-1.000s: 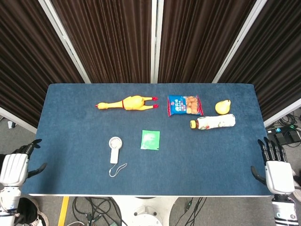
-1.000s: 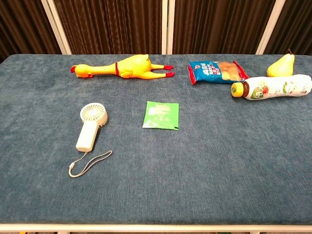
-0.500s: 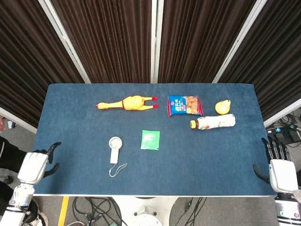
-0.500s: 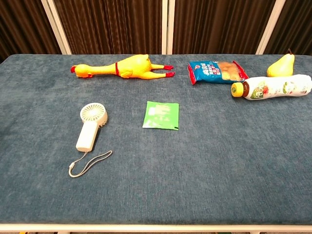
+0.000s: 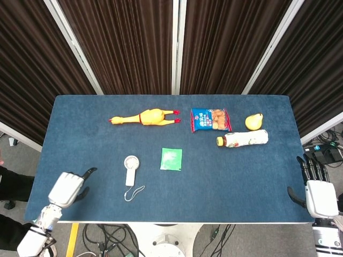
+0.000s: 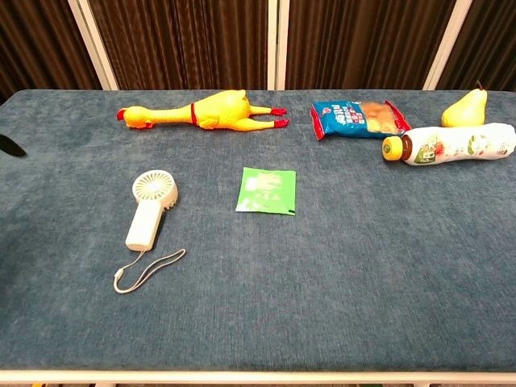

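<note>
My left hand [image 5: 68, 188] hovers over the table's front left corner, fingers apart and holding nothing; only a dark fingertip [image 6: 11, 146] of it shows at the left edge of the chest view. Nearest to it lies a white hand-held fan [image 5: 130, 169] [image 6: 150, 210] with a wrist cord. My right hand [image 5: 317, 193] hangs off the table's right edge, fingers spread and empty, outside the chest view. A green sachet [image 5: 171, 159] [image 6: 267, 190] lies mid-table.
Along the back of the blue table [image 5: 214, 187] lie a yellow rubber chicken [image 5: 145, 117] [image 6: 201, 111], a blue snack bag [image 5: 210, 119] [image 6: 355, 118], a pear [image 5: 254, 121] [image 6: 465, 107] and a bottle [image 5: 244, 139] [image 6: 448, 145] on its side. Cables lie on the floor below the front edge.
My left hand has moved right from beside the table to over its front left corner, toward the fan. The right hand has barely shifted. The objects have not moved.
</note>
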Motion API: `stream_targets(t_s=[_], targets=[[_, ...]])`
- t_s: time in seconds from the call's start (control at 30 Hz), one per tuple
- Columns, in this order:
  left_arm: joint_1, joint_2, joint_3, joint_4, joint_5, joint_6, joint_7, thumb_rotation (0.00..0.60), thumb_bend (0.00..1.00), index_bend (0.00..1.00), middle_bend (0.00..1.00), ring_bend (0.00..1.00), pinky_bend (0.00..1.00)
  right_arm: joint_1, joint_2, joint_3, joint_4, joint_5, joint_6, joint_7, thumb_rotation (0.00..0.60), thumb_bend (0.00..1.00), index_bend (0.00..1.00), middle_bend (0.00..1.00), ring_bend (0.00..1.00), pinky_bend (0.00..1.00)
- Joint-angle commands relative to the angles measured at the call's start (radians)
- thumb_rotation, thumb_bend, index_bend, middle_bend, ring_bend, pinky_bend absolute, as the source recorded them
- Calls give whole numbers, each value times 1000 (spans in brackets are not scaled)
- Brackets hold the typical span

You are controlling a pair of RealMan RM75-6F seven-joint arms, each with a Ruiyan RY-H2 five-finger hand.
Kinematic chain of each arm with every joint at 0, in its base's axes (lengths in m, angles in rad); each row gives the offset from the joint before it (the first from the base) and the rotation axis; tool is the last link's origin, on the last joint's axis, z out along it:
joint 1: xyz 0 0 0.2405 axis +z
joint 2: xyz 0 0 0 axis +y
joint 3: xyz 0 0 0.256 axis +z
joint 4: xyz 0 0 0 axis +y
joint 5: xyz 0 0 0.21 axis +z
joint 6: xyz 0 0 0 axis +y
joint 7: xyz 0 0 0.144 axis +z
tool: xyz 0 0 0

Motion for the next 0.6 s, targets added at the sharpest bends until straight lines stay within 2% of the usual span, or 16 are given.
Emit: stream_targets(t_s=[0.03, 0.3, 0.6], targets=[[-29, -18, -5, -27, -31, -44, 38, 600, 378, 199, 778, 754, 721, 2, -1, 1, 0, 6, -4, -1, 600, 209, 0, 0, 0, 0], [-68, -68, -7, -29, -82, -113, 104, 600, 380, 199, 778, 754, 721, 10, -3, 2, 0, 8, -16, 3, 600, 210, 0, 0, 0, 0], [-104, -129, -16, 3, -105, -143, 133, 600, 380, 198, 778, 756, 722, 18, -2, 4, -7, 17, -29, -4, 600, 210, 0, 0, 0, 0]])
